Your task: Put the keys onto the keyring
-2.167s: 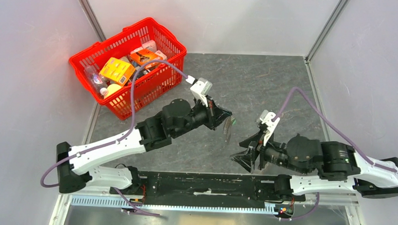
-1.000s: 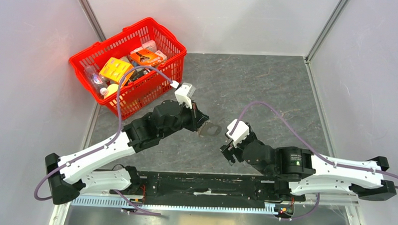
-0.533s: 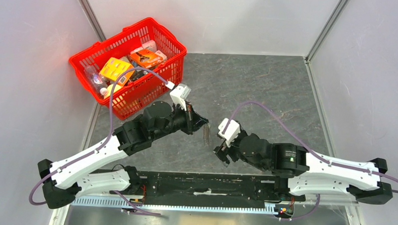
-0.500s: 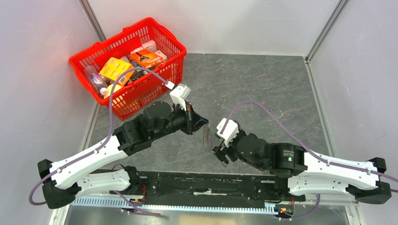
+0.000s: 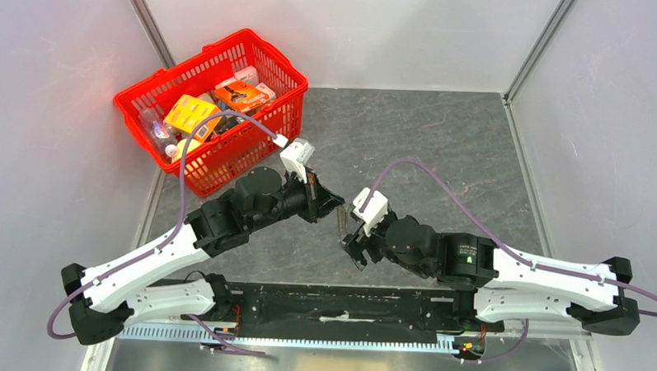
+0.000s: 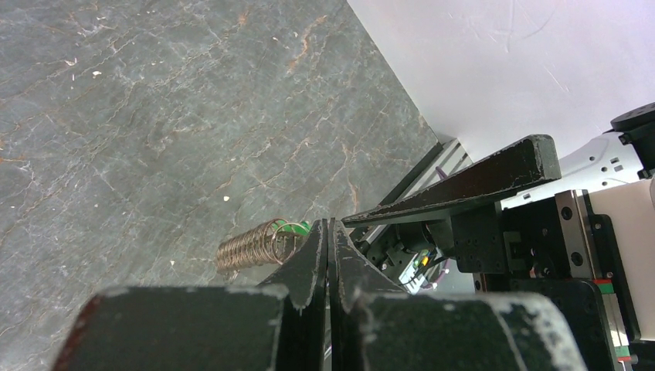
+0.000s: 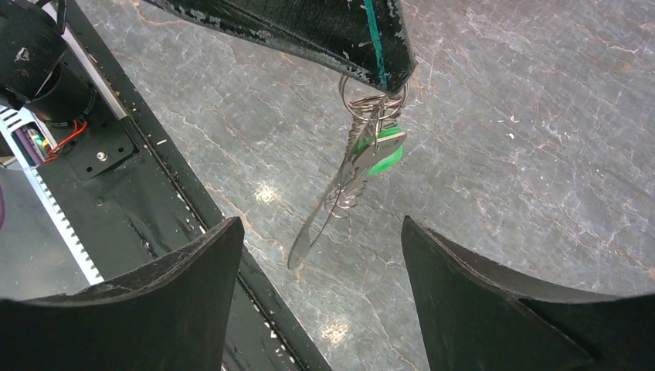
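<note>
Top external, left gripper (image 5: 338, 205): black two-finger pincer, clamped tight on the top of a thin silvery metal keyring (image 5: 340, 224).
Top external, keyring: seen edge-on, hanging straight down from the left gripper's tips over the grey marbled tabletop (image 5: 442, 148). Whether its lower end touches the tabletop cannot be told.
Top external, right gripper (image 5: 354, 251): black pincer just below and to the right of the left gripper. Its spread cannot be told from here.
Top external, basket (image 5: 181, 66): red plastic mesh, filled with packets, well apart from the left gripper, up and to its left.
Left wrist, left gripper (image 6: 328, 226): fingers pressed flat together.
Left wrist, keyring (image 6: 251, 247): a silvery coil of wire loops sticking out to the left of the closed tips.
Left wrist, key (image 6: 296, 226): small metal key; only its bright green head shows, touching the coil right at the left gripper's tips.
Left wrist, right gripper: one black wedge-shaped finger (image 6: 463, 182) lies just right of the left gripper, apart from it.
Right wrist, right gripper (image 7: 318, 228): spread wide, holding nothing.
Right wrist, left gripper (image 7: 386, 69): closed tip pinching the ring's top.
Right wrist, keyring (image 7: 369, 102): round wire loop directly under that tip.
Right wrist, key (image 7: 384, 158): hangs from the loop, with a silvery blade slanting down-left beside it, touching neither open finger.
</note>
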Controlling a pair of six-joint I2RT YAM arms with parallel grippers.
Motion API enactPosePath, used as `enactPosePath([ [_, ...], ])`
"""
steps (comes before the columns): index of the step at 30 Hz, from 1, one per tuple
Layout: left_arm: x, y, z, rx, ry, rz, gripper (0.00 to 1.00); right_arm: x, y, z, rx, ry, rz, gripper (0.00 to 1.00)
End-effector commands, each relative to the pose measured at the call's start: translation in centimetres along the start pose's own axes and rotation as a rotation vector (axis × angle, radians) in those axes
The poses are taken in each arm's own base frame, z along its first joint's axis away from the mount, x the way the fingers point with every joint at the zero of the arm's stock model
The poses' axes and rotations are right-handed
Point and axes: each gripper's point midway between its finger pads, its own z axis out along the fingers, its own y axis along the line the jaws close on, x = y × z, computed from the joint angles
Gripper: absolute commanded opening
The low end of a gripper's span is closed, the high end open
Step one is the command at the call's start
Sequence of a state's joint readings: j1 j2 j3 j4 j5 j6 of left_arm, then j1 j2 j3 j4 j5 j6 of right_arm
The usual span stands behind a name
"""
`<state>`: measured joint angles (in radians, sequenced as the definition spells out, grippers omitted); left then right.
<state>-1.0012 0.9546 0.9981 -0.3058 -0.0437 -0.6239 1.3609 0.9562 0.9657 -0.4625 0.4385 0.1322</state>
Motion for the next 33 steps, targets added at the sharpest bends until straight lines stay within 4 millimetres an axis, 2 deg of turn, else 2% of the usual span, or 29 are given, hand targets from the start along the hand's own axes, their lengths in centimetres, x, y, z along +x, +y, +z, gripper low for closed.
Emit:
enactPosePath([
  [1, -1.8, -1.6, -0.6, 0.058, -0.061, -0.026, 0.02, -2.8, 0.1, -0.1, 0.01, -0.073, 0.074, 0.82],
  [6, -2.0, -2.2, -0.9, 0.084, -0.06, -0.034, 0.02, -2.1, -0.2, 0.6, 0.04, -0.054, 0.06, 0.79],
  [13, -2.6, -3.7, -1.9, 0.152, -0.065, -0.052, 0.02, -2.3, -0.3, 0.7, 0.03, -0.062, 0.07, 0.63],
  [18, -2.5, -4.2, -2.2, 0.178, -0.062, -0.065, 0.02, -2.4, -0.5, 0.9, 0.028, -0.063, 0.084, 0.41],
  [24, -2.6, -4.5, -2.6, 0.197, -0.065, -0.073, 0.02, -2.9, -0.7, 0.9, 0.018, -0.079, 0.105, 0.22],
  [28, -2.6, -4.5, -2.8, 0.198, -0.069, -0.073, 0.02, -2.9, -0.7, 1.0, 0.003, -0.084, 0.127, 0.01],
  [33, -2.5, -4.1, -2.7, 0.182, -0.066, -0.062, 0.02, -3.0, -1.0, 1.2, -0.001, -0.091, 0.176, 0.0],
])
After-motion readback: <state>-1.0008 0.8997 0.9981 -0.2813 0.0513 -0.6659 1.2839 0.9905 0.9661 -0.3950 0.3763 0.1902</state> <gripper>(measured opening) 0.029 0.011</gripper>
